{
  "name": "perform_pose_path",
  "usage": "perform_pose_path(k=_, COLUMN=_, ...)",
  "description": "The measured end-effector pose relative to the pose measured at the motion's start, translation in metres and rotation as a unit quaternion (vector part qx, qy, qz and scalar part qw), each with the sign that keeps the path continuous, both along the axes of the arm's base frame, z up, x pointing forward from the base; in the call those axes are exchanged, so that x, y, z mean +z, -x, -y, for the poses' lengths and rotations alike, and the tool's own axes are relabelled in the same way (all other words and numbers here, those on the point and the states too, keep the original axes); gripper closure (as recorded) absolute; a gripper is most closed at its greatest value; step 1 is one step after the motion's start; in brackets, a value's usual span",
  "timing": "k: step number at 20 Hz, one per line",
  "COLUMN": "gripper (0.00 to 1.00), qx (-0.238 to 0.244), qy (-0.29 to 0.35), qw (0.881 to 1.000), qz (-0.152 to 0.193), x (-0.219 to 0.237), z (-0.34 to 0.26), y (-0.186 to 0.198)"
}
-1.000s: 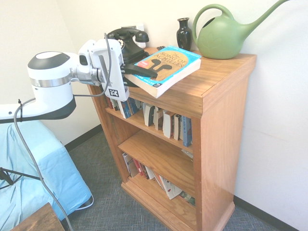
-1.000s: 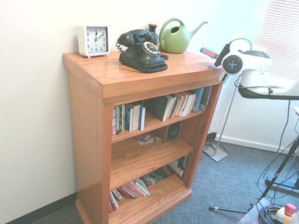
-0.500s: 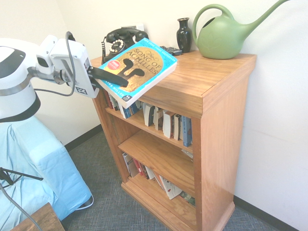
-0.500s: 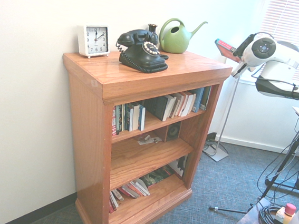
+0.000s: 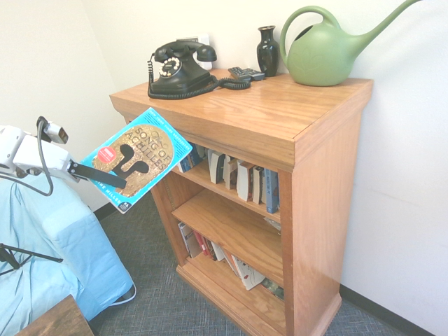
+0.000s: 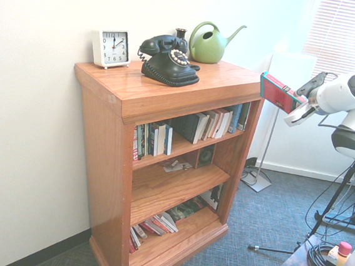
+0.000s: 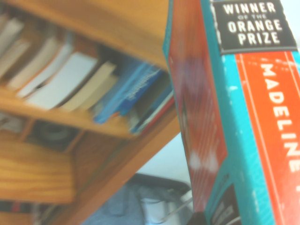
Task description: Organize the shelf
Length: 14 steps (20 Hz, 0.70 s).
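Wrist view: book (image 7: 253,122) spine reading "WINNER OF THE ORANGE PRIZE".

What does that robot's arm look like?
The arm is glossy white and rounded, with a dark grey round cap at one joint and a thin dark cable looping outside. Its tool has long, flat black fingers.

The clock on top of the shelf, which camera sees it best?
The second exterior view does: the white clock stands whole there, its face and hands turned toward the camera. The first exterior view doesn't show it, and the wrist view shows only the book and part of the shelf.
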<state>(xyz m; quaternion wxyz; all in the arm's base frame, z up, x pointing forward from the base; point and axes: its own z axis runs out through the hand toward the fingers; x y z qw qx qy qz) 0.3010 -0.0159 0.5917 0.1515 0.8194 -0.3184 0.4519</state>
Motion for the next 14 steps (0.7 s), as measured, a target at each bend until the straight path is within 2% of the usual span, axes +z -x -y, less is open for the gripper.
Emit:
perform_pose_path(k=6, gripper=1.0, qx=0.03, qy=-0.039, qw=0.999, qz=-0.015, x=-0.027, z=-0.02, y=0.008)
perform_pose_path(k=14, gripper=1.0, qx=0.079, qy=-0.088, qw=0.991, qz=-0.062, x=-0.077, z=-0.078, y=-0.023)
